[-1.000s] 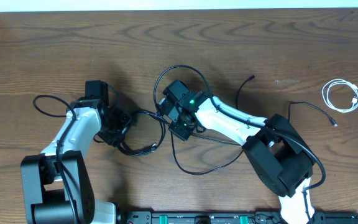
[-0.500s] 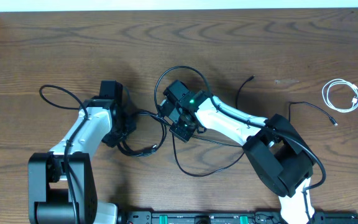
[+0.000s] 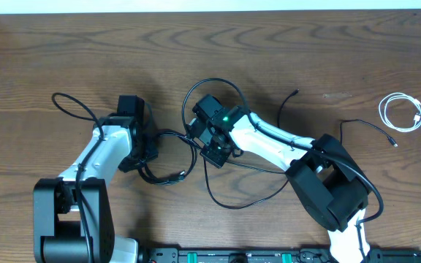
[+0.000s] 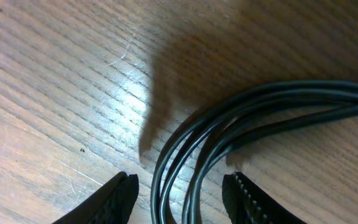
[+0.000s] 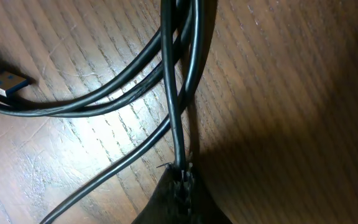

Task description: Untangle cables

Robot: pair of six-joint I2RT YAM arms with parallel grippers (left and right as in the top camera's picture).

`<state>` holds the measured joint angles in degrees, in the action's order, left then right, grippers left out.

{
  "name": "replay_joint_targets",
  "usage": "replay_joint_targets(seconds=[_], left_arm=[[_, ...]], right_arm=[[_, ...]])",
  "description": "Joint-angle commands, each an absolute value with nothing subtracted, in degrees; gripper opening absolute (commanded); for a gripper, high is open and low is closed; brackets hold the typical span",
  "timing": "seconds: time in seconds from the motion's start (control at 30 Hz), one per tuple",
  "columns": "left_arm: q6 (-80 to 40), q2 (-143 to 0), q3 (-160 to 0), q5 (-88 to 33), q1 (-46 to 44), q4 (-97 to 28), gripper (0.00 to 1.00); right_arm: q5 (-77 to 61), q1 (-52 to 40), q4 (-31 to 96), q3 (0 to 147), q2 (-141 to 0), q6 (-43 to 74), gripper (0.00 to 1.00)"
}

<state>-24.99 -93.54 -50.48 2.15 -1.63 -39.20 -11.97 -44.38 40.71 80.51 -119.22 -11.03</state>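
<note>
Several thin black cables (image 3: 168, 177) lie tangled on the wooden table between my two grippers, with one long loop trailing toward the front. My left gripper (image 3: 143, 153) is low over the tangle's left side. In the left wrist view it (image 4: 182, 186) stands open, and several black strands (image 4: 197, 121) run between its fingers with a gap on each side. My right gripper (image 3: 212, 142) is at the tangle's right side. Up close it (image 5: 182, 177) is shut on one black strand (image 5: 171, 93). A blue-tipped USB plug (image 5: 2, 83) lies nearby.
A coiled white cable (image 3: 401, 113) lies apart at the far right. The plug end of a black cable (image 3: 371, 126) lies just left of it. The left arm's own thick cord (image 3: 71, 106) arcs out to the left. The table's back edge runs along the top.
My left gripper has turned almost in place, and its jaws have narrowed somewhat. The right gripper has kept its grip and its place.
</note>
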Motion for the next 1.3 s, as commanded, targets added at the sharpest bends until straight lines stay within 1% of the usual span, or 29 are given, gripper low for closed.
replay_joint_targets(seconds=[0.0, 0.07, 0.2, 0.27, 0.43, 0.5, 0.63, 0.93, 1.1, 1.2, 1.27], left_arm=[[-22.72, -94.37, -48.82, 3.70, -1.63, -38.85, 0.49], [-22.76, -94.37, -47.55, 3.70, -1.63, -37.17, 0.45], [-23.20, -94.37, -44.80, 3.68, -1.63, -33.58, 0.45], [-23.20, -94.37, -43.75, 3.68, -1.63, -32.38, 0.42], [-25.67, -94.37, -43.11, 4.62, -1.63, -31.62, 0.23], [-29.28, -94.37, -43.07, 8.51, -1.63, -31.83, 0.20], [-33.12, -94.37, -43.07, 13.17, -1.26, -32.03, 0.19], [-33.89, -94.39, -42.83, 13.32, 5.50, -32.45, 0.19], [-36.36, -94.39, -42.44, 12.78, 9.80, -32.93, 0.20], [-36.29, -94.39, -42.41, 10.48, 11.53, -32.93, 0.21], [-36.27, -94.39, -42.41, 9.45, 12.10, -32.93, 0.29]], right_arm=[[-11.05, -44.56, 42.22, 79.75, -120.03, -11.20, 0.01], [-10.79, -44.56, 42.76, 79.75, -120.03, -11.20, 0.01], [-9.02, -44.45, 43.20, 79.75, -120.03, -11.18, 0.01], [-7.97, -44.45, 43.35, 79.75, -120.03, -11.14, 0.01], [-2.61, -44.42, 43.20, 79.75, -120.03, -6.28, 0.01], [-0.25, -44.14, 43.59, 79.75, -120.03, -4.95, 0.01], [0.56, -42.92, 45.52, 79.75, -120.03, -4.75, 0.01], [1.78, -35.70, 49.54, 79.75, -120.03, -4.69, 0.01], [1.78, -31.24, 50.41, 79.75, -120.03, -2.70, 0.01], [0.91, -28.95, 50.78, 79.75, -120.03, -2.59, 0.01], [0.93, -27.68, 51.05, 79.75, -120.03, -2.59, 0.01]])
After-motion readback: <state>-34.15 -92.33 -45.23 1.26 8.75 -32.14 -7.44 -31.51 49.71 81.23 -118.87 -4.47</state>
